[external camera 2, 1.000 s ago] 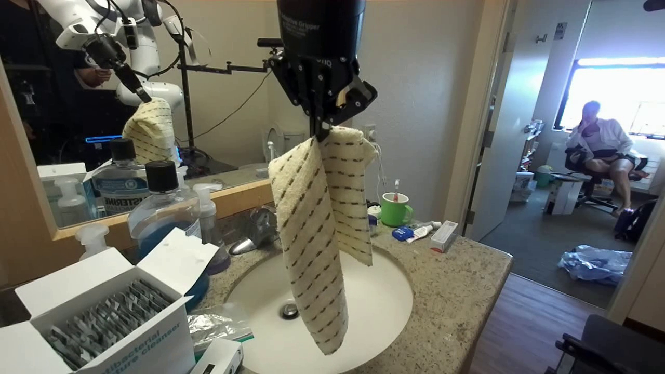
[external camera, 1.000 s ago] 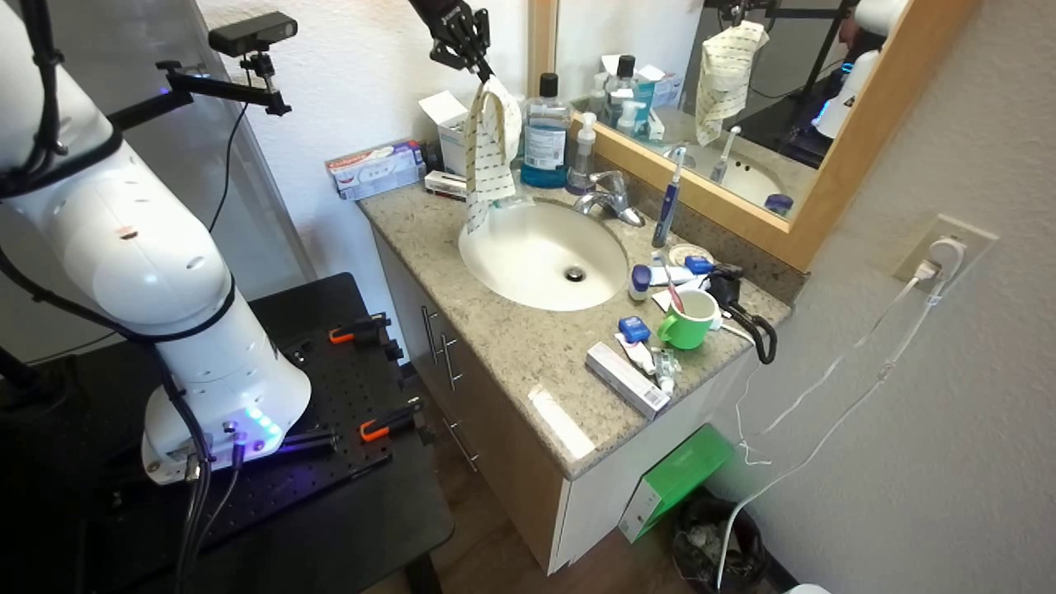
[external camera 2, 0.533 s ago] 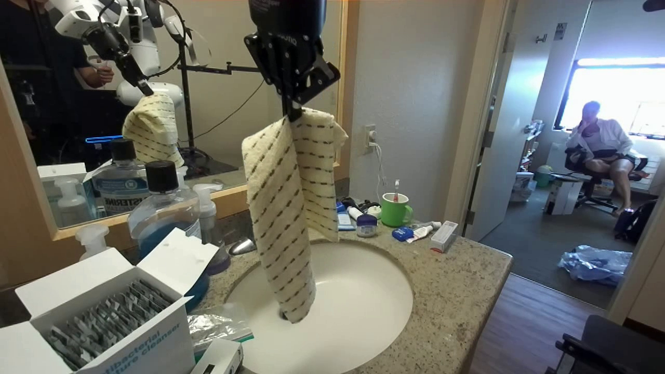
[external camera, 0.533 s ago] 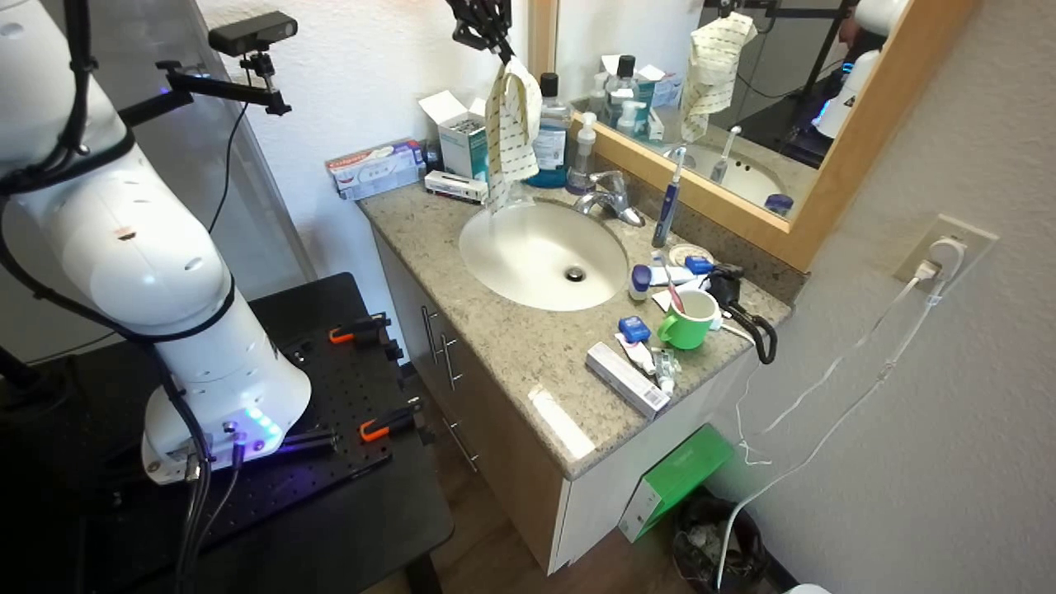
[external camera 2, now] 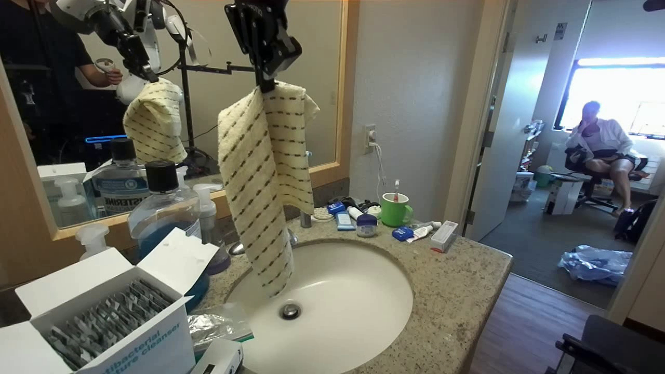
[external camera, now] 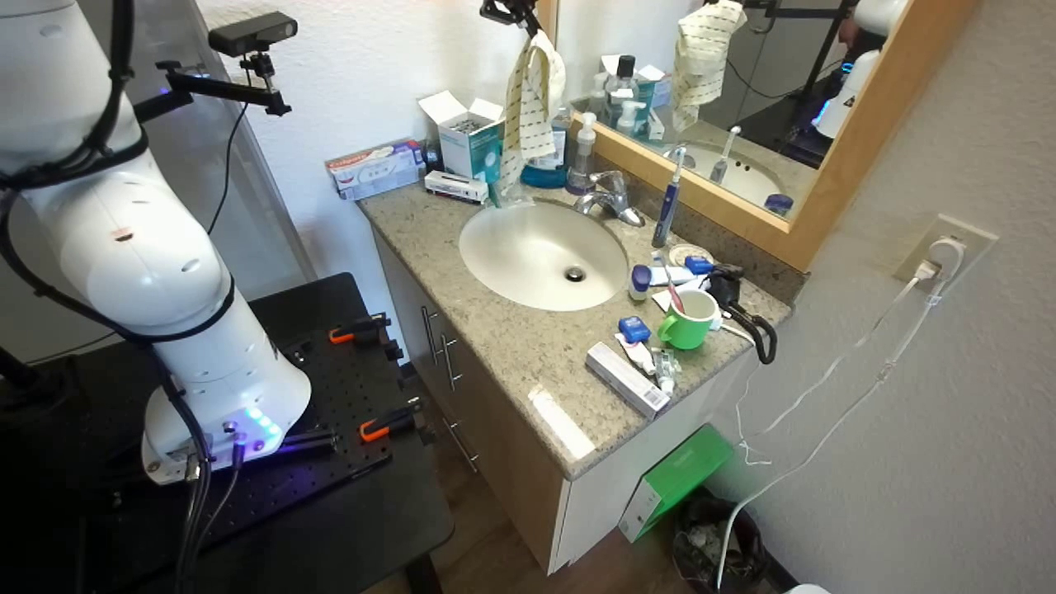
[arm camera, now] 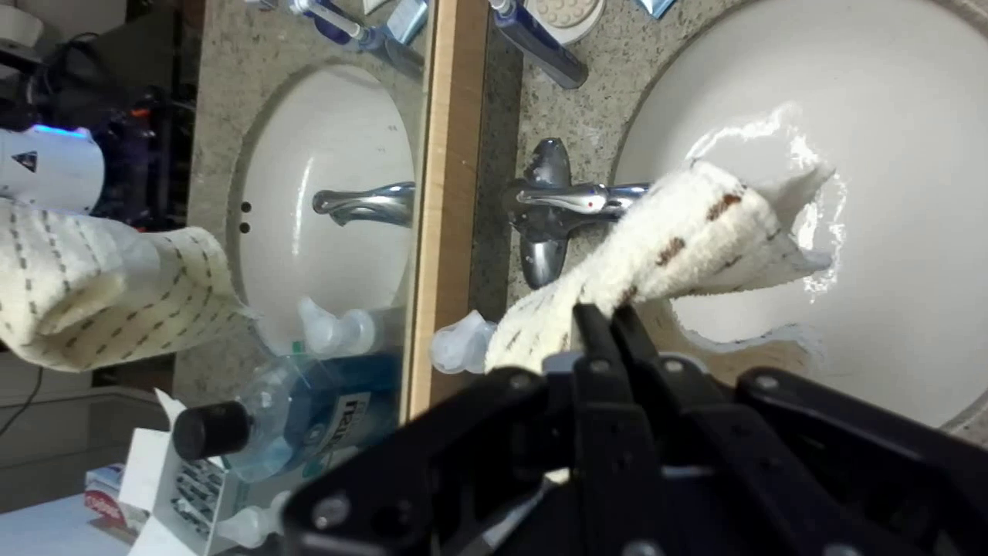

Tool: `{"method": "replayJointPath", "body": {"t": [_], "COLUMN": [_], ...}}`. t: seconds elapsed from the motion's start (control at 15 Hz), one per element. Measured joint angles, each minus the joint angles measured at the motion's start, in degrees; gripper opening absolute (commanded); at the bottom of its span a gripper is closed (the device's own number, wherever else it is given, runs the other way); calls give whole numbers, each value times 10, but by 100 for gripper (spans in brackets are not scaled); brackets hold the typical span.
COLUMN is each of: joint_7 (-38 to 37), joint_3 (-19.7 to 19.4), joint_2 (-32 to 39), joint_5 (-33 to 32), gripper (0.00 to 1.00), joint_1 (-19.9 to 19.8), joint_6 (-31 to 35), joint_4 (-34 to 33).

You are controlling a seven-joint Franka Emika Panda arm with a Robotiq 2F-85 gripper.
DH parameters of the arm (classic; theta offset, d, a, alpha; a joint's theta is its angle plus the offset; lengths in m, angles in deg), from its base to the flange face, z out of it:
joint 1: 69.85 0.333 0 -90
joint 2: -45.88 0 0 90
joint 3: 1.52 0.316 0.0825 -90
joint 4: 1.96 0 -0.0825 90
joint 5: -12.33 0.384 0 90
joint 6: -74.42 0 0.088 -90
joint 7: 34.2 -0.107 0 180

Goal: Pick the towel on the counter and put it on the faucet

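Biggest risk: towel (external camera 2: 257, 176) lands in the sink (external camera: 536, 260). It's off the counter (external camera: 536, 355) and hanging in midair near the faucet (arm camera: 552, 220), not on it; gripper (arm camera: 607, 315) has one fold pinched, so letting go short would drop it straight in. In the wrist view the towel covers the faucet's tip, so aim is partly blind. Next: bad drape. Flaps look uneven, faucet looks low, short and slick; fold off-centre and the longer side probably drags it off. Then a knock-over: in an exterior view the towel hangs in front of the mouthwash bottle (external camera 2: 158, 208), with the pump bottle (external camera: 583, 148) just beside that. Can't tell if anything touches, but lowering before moving clear could tip either. Smaller: going down too far could bump the lever (arm camera: 562, 199) and start the flow. Smallest: electric toothbrush (external camera: 667, 202) stands near the faucet; overshoot and it may topple.
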Motion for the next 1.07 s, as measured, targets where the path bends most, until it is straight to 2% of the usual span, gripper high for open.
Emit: {"method": "replayJointPath", "body": {"t": [0.27,0.8,1.07], "joint_7": [-11,-11,-11], "joint_3": [-7,-7,-15], "joint_2": [28,35,70], "joint_5": [-5,-3,-3], "gripper": [7,5,6], "joint_1": [-3,-2,-7], "joint_6": [0,-1,-3], "joint_4": [-41,-47,-68]}}
